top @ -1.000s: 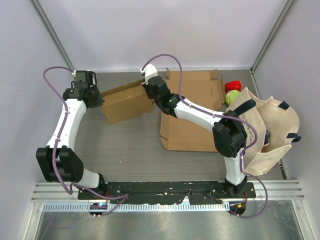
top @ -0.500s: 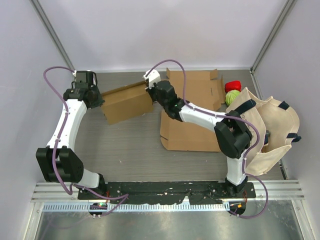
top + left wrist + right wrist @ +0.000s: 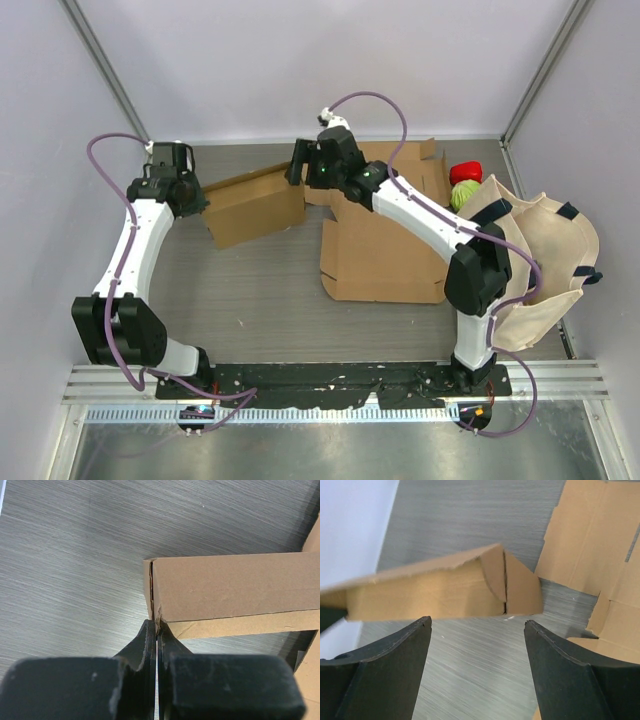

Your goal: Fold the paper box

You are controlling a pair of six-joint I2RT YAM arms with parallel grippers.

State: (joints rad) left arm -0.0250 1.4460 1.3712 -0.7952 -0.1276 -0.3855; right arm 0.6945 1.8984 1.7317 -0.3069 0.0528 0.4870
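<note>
The paper box (image 3: 255,205) is a brown cardboard box lying on its side at the back left of the table, its end flaps folded in. My left gripper (image 3: 201,203) is at the box's left end. In the left wrist view the left gripper (image 3: 157,626) is shut on the box's (image 3: 235,587) corner edge, pinching the cardboard wall. My right gripper (image 3: 298,163) hovers by the box's right end, open. In the right wrist view the right gripper (image 3: 477,622) holds nothing, and the box (image 3: 435,595) lies beyond its fingertips, not touching them.
A large flat cardboard sheet (image 3: 385,240) lies right of the box, under the right arm. A cream tote bag (image 3: 540,260) slumps at the right edge, with a red object (image 3: 465,172) and a green object (image 3: 460,196) behind it. Walls enclose the table.
My right gripper has opened, let go of the box's right end and swung up toward the back. The left gripper keeps its pinch and the box has barely moved.
</note>
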